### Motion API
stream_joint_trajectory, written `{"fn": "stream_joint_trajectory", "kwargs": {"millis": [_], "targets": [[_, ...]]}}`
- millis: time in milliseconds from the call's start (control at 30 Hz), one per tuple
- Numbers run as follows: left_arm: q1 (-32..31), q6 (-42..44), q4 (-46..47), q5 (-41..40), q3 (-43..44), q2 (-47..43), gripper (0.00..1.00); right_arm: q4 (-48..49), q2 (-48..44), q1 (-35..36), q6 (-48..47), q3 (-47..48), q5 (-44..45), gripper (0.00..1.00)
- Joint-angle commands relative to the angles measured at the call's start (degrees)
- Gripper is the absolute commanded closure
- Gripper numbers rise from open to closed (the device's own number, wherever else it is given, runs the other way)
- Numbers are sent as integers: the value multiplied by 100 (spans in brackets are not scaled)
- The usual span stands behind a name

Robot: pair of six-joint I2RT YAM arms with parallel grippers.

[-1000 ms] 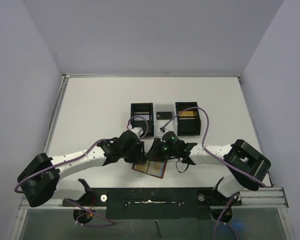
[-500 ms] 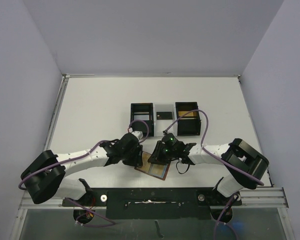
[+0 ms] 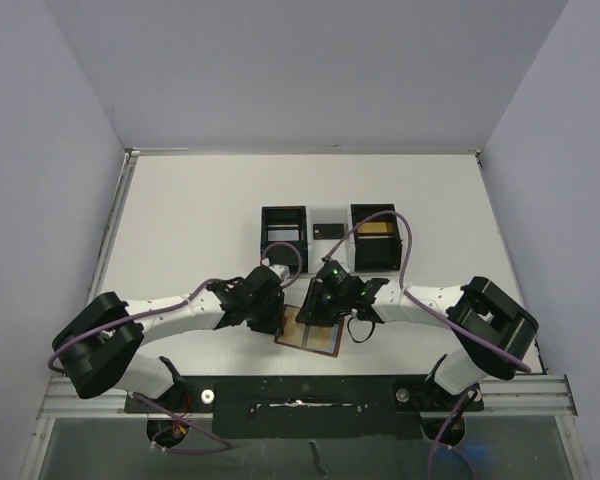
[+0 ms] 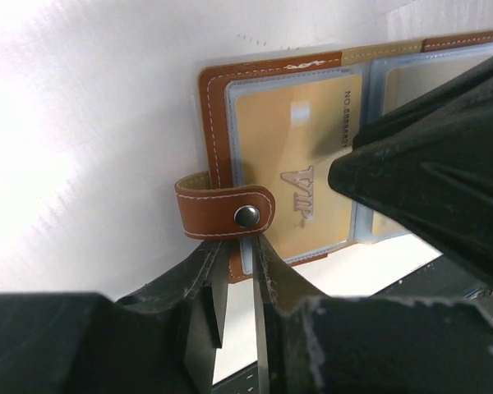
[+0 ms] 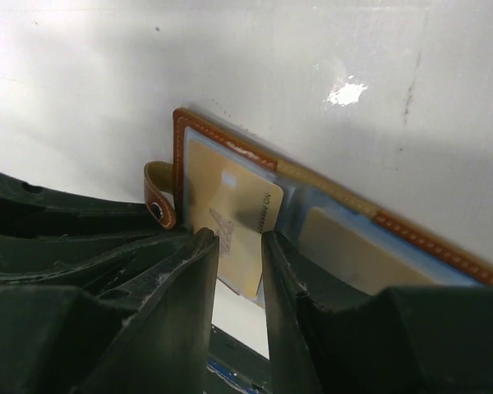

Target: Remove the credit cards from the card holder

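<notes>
Left wrist: card holder (image 4: 279,164) (tab edge) inside left end effector (image 4: 240,275)

a lab test cell: white table (image 3: 180,220) boxed in by plain grey panels (image 3: 310,70), metal mounting rail (image 3: 545,385).

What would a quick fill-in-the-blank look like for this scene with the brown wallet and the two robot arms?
1. The card holder lies ____ on the table, its pockets facing up.
2. The gold card in the pocket next to the snap tab bears the letters ____.
3. At the back, the small card lying between the two boxes is ____ in colour.

Missing words: open; VIP; black.
</notes>
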Motion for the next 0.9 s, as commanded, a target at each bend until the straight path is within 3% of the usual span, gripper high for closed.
{"fn": "stream_joint_trajectory", "kwargs": {"millis": [0, 467, 867], "targets": [[-76, -40, -71, 199, 293, 378, 86, -837, -160, 261, -175, 559, 557, 71], [-130, -94, -17, 168, 248, 588, 87, -1231, -406, 385, 176, 529, 1073, 72], [-180, -338, 49, 39, 187, 423, 91, -1075, -221, 399, 684, 126, 986, 74]]}}
